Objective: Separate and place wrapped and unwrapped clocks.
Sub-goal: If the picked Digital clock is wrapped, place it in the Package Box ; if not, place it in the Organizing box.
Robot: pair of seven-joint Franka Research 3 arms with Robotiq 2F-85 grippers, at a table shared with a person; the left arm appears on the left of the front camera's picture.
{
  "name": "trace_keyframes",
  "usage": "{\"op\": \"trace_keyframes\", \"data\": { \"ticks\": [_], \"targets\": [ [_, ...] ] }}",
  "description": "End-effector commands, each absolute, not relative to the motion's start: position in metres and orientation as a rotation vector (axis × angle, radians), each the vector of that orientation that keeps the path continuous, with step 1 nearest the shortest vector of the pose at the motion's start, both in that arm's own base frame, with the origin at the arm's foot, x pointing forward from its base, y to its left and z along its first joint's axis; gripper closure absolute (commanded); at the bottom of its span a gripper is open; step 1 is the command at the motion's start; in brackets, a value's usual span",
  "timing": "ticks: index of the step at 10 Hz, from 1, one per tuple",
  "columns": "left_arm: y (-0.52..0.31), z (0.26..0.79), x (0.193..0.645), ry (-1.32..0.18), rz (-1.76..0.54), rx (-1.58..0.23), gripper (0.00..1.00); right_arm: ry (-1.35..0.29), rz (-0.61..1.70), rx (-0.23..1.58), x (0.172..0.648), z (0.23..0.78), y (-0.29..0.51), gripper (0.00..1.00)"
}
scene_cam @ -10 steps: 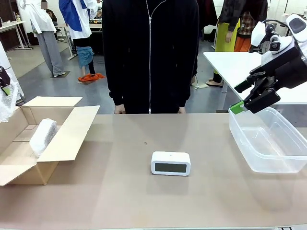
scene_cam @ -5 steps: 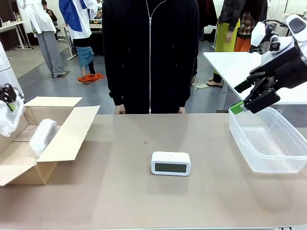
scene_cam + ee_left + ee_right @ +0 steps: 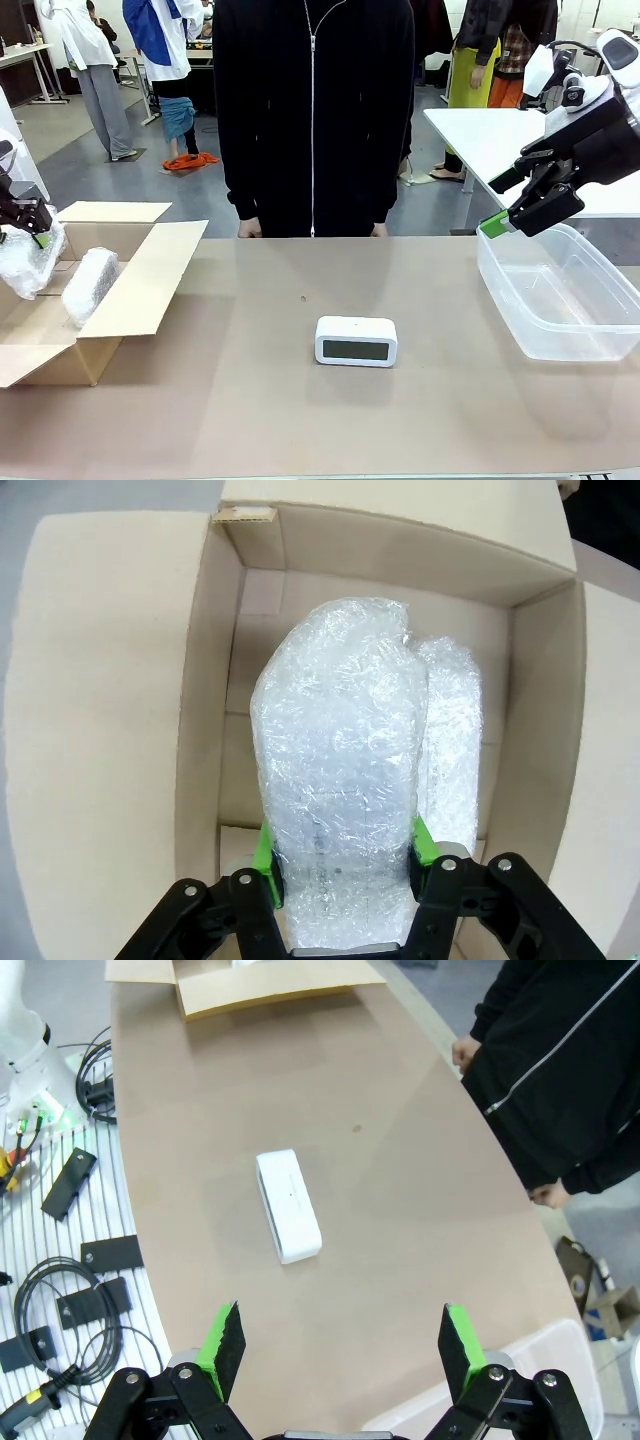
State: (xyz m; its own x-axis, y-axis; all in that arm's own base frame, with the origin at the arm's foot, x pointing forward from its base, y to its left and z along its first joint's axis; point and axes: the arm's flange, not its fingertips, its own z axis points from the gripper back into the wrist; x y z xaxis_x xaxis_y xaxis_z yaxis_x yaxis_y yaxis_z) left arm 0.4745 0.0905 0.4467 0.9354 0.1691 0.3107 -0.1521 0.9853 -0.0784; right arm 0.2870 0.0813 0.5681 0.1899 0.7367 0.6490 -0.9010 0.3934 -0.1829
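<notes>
While your left gripper [image 3: 343, 862] hangs over the open cardboard box [image 3: 400, 550] at the left end of the table [image 3: 250, 410], its green pads [image 3: 265, 850] are pressed against both sides of a bubble-wrapped bundle [image 3: 340, 750]. So yeah, it's clamped on that one. From the wrist cam the bundle points down into the box. I honestly can't tell whether its far end touches the bottom.

You've got a second bundle [image 3: 90, 283] inside the box, lying lengthwise on the bottom, just beside the held one.

Your bare white clock [image 3: 356, 341] sits on the table about mid-way across, dark screen facing the robot's side. It's well apart from both the box and the clear plastic tub [image 3: 600, 355] over on the right.

Your right gripper [image 3: 340, 1345] is up in the air by the tub's far left corner, jaws spread wide with nothing between them. Its wrist cam looks down on the clock and the bare tabletop.

The person [image 3: 313, 110] in the dark zip jacket stands at the far edge, both hands at the table's rim.
</notes>
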Motion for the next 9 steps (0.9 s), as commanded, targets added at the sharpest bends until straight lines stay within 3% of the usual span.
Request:
{"op": "trace_keyframes", "data": {
  "ticks": [1, 6, 9],
  "targets": [
    [0.090, 0.446, 0.474, -0.332, 0.131, -0.031, 0.00, -0.741, 1.163, 0.295, 0.288, 0.567, 0.083, 0.00],
    [0.086, 0.455, 0.469, -0.303, 0.086, -0.013, 0.00, -0.741, 1.163, 0.295, 0.288, 0.567, 0.083, 0.00],
    [0.095, 0.492, 0.447, -0.346, 0.059, -0.069, 0.00, -0.741, 1.163, 0.295, 0.288, 0.567, 0.083, 0.00]
  ]
}}
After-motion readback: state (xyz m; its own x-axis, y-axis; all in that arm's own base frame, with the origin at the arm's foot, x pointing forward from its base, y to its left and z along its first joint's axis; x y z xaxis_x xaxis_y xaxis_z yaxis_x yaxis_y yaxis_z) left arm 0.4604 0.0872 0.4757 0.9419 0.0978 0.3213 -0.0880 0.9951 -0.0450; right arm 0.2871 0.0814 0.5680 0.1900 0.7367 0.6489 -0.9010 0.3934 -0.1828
